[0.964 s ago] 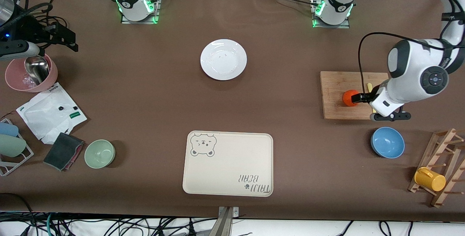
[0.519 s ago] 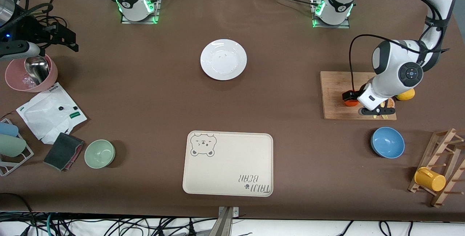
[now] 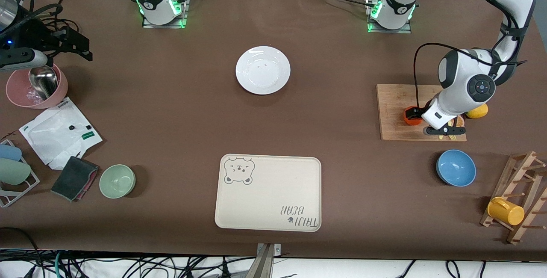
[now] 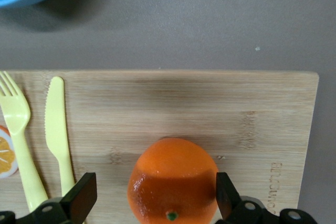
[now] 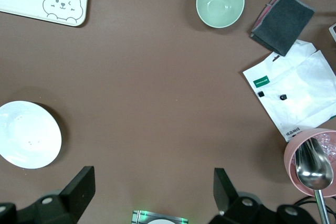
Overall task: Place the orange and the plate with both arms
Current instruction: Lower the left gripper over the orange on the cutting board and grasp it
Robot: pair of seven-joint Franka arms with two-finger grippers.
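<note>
A brown cloth covers the surface (image 3: 179, 111), with cables trailing along its edges. The plate (image 3: 263, 70) lies bare near the middle, closer to the robots' bases than the beige bear tray (image 3: 268, 193), which sits nearer the front camera. Toward the left arm's end, a wooden cutting board (image 3: 395, 98) carries the orange (image 4: 172, 181), a pale yellow fork (image 4: 20, 140), a matching knife (image 4: 58, 132) and an orange slice disc (image 4: 6, 151). The left end effector (image 4: 156, 198) is down over the board with its fingers (image 4: 84, 195) spread wide on either side of the orange, not pressing on it. A blue bowl (image 3: 456, 167) stands nearer the front camera than the board. The right end effector (image 5: 152, 190) waits high above the surface, fingers wide apart and holding nothing, over the stretch between plate and pink bowl
</note>
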